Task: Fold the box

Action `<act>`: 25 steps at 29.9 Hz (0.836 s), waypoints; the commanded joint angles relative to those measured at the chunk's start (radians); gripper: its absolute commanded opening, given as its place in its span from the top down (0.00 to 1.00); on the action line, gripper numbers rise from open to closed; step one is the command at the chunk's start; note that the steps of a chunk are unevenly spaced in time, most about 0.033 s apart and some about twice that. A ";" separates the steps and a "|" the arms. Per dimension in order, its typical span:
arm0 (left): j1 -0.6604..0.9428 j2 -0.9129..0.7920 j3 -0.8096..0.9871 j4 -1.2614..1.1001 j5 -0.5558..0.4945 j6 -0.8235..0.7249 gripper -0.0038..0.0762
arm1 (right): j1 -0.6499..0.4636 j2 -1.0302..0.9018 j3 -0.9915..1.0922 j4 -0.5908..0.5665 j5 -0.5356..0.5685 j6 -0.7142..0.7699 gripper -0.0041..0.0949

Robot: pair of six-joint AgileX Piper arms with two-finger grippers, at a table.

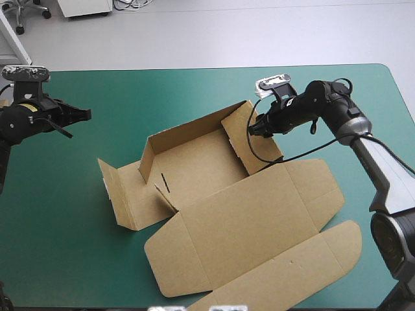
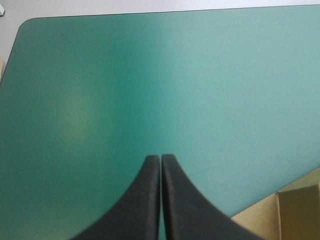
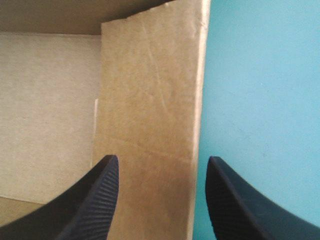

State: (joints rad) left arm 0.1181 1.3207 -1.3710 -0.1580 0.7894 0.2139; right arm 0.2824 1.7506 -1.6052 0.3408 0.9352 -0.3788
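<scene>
The brown box [image 1: 194, 162] lies in the middle of the table as an open tray. Its back wall [image 1: 188, 129] and right wall [image 1: 249, 136] stand raised, the left flap [image 1: 120, 194] is half up, and the wide lid [image 1: 259, 220] lies flat toward the near edge. My right gripper [image 1: 254, 128] is open at the right wall's top edge. In the right wrist view the wall [image 3: 150, 90] stands between the spread fingers of that gripper [image 3: 162, 162]. My left gripper [image 1: 84, 115] is shut and holds nothing, hovering far left of the box. Ahead of the left gripper [image 2: 160, 157] only a corner of the box [image 2: 295, 210] shows.
The teal-green cover [image 1: 78, 259] surrounds the box on all sides. The table's far edge [image 2: 150, 12] with a rounded corner lies ahead of the left gripper. The lid's long front flap [image 1: 311, 265] reaches close to the near edge.
</scene>
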 commanded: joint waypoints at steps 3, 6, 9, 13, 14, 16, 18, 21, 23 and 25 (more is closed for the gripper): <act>0.003 -0.027 -0.025 -0.014 -0.054 0.000 0.95 | -0.009 -0.129 -0.027 0.041 0.005 -0.018 0.45; 0.003 -0.027 -0.025 -0.014 -0.054 0.000 0.95 | -0.009 -0.168 -0.012 0.042 0.009 -0.018 0.45; 0.003 -0.027 -0.025 -0.014 -0.054 0.000 0.95 | -0.009 -0.178 -0.010 0.045 -0.002 -0.018 0.45; 0.003 -0.027 -0.025 -0.014 -0.054 0.000 0.95 | -0.009 -0.148 -0.010 0.033 -0.019 -0.018 0.45; 0.003 -0.027 -0.025 -0.014 -0.054 0.000 0.95 | -0.009 -0.134 -0.010 0.029 -0.019 -0.018 0.45; 0.003 -0.027 -0.025 -0.014 -0.054 0.000 0.95 | -0.009 -0.099 -0.012 0.016 -0.017 -0.018 0.45; 0.003 -0.027 -0.025 -0.014 -0.054 0.000 0.95 | -0.009 -0.065 -0.013 0.012 -0.007 -0.014 0.45; 0.003 -0.027 -0.025 -0.014 -0.054 0.000 0.95 | -0.009 -0.021 -0.015 -0.007 0.034 -0.014 0.45; 0.003 -0.027 -0.025 -0.014 -0.054 0.000 0.95 | -0.009 -0.004 -0.015 -0.023 0.059 -0.014 0.45; 0.003 -0.027 -0.025 -0.014 -0.054 0.000 0.95 | -0.009 0.002 -0.015 -0.039 0.061 -0.014 0.44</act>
State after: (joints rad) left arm 0.1181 1.3207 -1.3710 -0.1580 0.7945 0.2139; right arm 0.2813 1.7971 -1.5939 0.3044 1.0063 -0.3879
